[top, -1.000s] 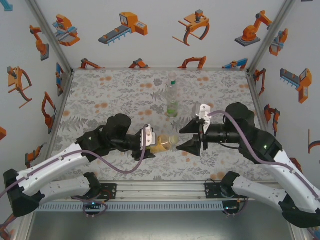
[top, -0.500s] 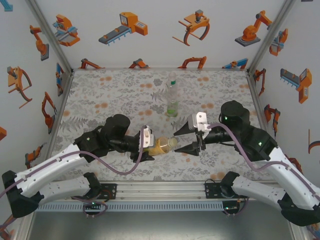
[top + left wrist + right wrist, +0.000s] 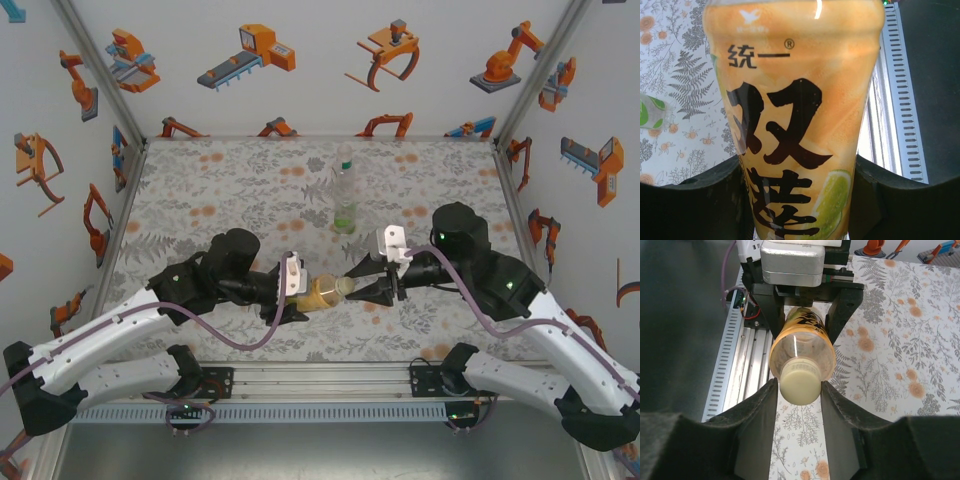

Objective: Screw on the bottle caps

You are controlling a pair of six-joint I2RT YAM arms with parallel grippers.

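Reading "统一®" over blk "双萃" on amber bottle (image 3: pixel 795 100), lime pic below

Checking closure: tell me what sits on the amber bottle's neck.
A pale cap sits on the neck of the amber bottle, between the jaws of the right gripper. Threads beneath are covered.
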